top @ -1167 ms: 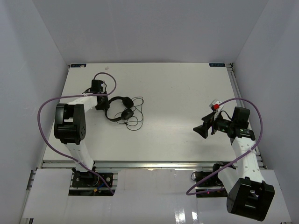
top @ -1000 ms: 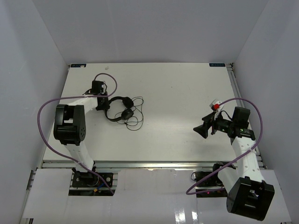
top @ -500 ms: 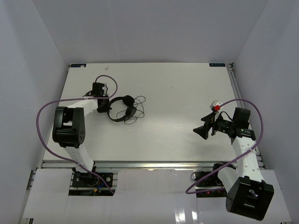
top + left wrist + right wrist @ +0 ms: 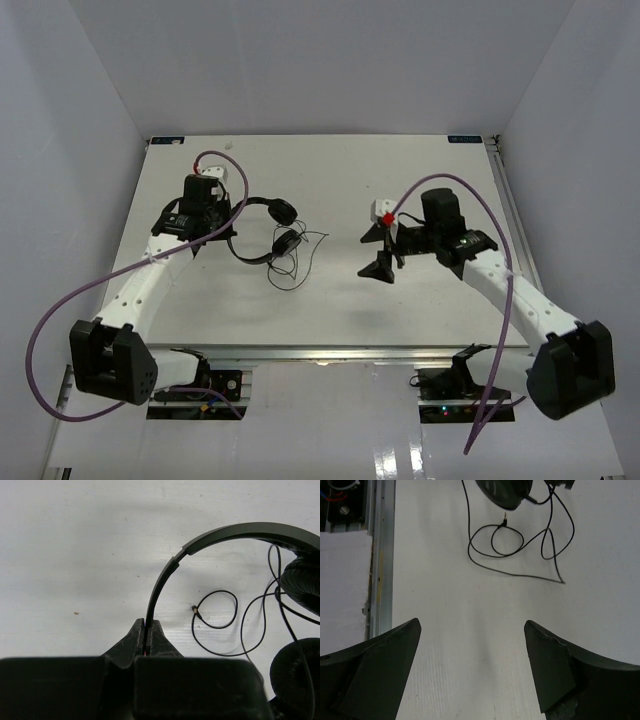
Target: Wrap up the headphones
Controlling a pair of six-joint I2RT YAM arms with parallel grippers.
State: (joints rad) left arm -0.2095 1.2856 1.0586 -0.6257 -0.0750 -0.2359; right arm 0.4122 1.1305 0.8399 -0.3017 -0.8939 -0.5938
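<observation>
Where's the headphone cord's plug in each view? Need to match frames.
Top external: too small to pick out; somewhere in the cord below the headphones.
Left wrist: plug centre-right, ending a small cord loop.
Right wrist: plug top centre, same loop below it.
Shared landmark: the round earcup beside that loop.

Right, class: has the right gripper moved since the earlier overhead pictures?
Yes. The right gripper has swung left, away from the right edge of the table and toward its middle, ending closer to the headphones.
</observation>
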